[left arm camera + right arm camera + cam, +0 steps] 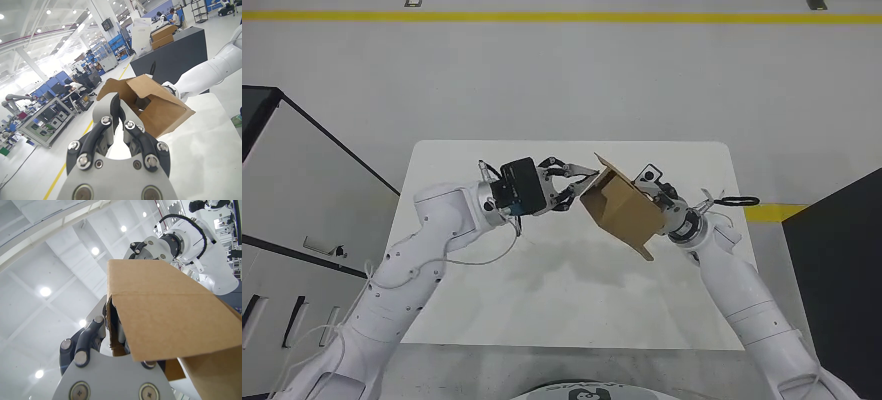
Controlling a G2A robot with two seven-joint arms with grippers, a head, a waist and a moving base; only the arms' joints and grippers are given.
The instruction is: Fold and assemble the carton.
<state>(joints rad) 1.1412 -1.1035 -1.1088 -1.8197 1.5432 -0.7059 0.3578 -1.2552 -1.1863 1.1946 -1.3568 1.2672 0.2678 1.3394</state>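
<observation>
While both arms met over the far middle of the white bench (542, 300), the brown carton (620, 205) hung between them, lifted off the surface and tilted, its long side running from far left to near right in the top view. The left tool (587, 183) sat just at the carton's left edge. In the left wrist view its fingers (113, 102) were drawn close together, with only a thin slit between the toothed pads, and their tips met the lower edge of an outspread flap. Beyond that flap the open end of the carton faced this tool, showing a hollow inside with an inner flap folded partway across it. The right tool (654, 192) stood on the carton's far right side, touching it. In the right wrist view this tool (111, 321) was pressed onto a cardboard wall, the torn edge of the wall running down between its fingers, while the broad outer face of the carton stretched away from it toward the other arm's wrist. One corner flap stuck out at the near right end.
</observation>
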